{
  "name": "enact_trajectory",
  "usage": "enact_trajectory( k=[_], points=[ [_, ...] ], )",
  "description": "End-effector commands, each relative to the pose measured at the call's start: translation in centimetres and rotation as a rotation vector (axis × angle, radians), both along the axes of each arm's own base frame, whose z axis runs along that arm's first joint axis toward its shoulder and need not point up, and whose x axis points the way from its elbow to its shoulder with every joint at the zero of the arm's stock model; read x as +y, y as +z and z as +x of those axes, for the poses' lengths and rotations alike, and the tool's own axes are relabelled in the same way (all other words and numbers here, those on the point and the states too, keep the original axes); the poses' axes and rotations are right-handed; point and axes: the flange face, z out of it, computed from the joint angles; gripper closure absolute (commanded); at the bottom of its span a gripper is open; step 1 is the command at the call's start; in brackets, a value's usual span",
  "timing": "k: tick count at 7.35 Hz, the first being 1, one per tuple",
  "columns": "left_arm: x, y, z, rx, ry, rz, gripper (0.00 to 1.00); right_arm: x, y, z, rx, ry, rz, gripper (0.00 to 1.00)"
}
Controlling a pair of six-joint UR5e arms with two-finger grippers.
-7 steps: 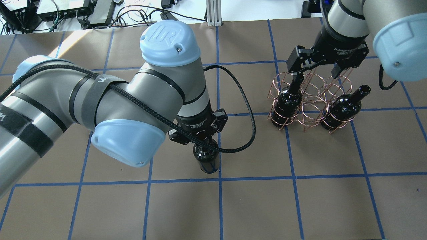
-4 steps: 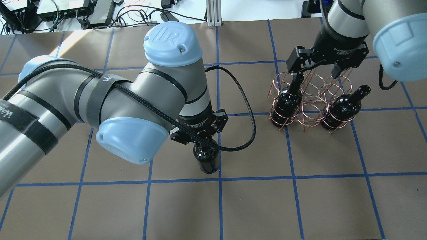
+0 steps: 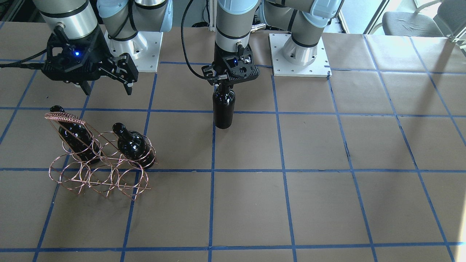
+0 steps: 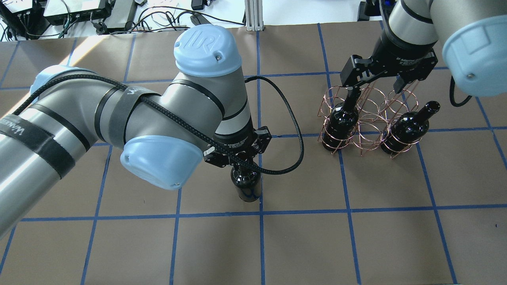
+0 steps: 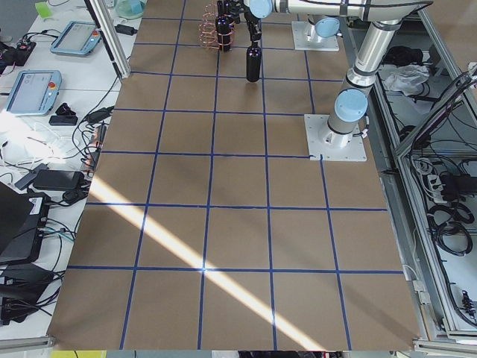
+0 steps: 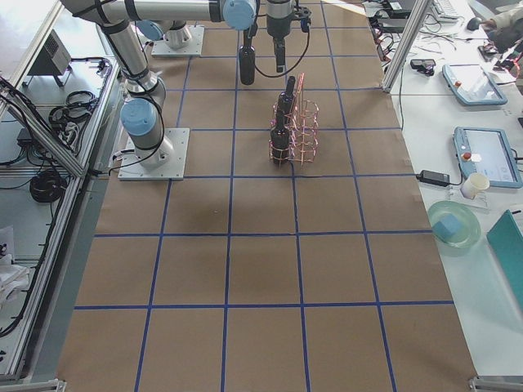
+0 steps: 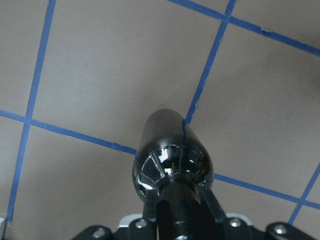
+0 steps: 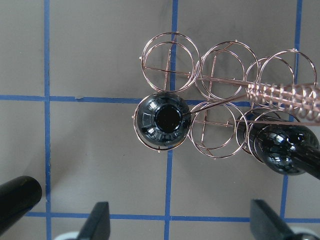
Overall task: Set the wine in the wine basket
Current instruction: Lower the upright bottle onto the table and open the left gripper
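The wine is glossy near-black, as are two more bottles in the copper-coloured wine basket. The table is matte brown, crossed by a blue tape grid. The left arm and right arm are grey with pale blue caps. The left gripper and right gripper are black, each with a small blue light.

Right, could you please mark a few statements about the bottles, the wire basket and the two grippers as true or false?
1. The left gripper is shut on the neck of an upright wine bottle. True.
2. The wine basket holds three bottles. False: it holds only two bottles, with an empty ring between them.
3. The right gripper is shut on a bottle's neck. False: it is open above the basket, holding nothing.
4. The bottle in the left gripper is apart from the basket. True.
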Motion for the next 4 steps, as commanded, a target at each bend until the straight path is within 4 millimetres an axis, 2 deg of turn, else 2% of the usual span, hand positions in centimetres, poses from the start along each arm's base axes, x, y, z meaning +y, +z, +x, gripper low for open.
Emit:
enact_trajectory(
  k=[1,2,3,4],
  points=[
    [-0.4,-0.8,0.0,-0.007,0.003,0.014,0.52,0.0,0.1,0.0,-0.002,-0.006,-0.002,0.0],
    [-0.5,-0.9,-0.1,-0.007,0.005,0.014,0.4,0.0,0.1,0.0,-0.003,-0.006,-0.003,0.0],
    [-0.6,-0.6,-0.2,-0.005,0.005,0.008,0.23,0.0,0.1,0.0,-0.003,-0.006,-0.002,0.0],
    [-1.3,0.8,0.0,0.011,0.005,-0.03,0.0,0.1,0.2,0.1,-0.003,-0.006,-0.005,0.0]
  ],
)
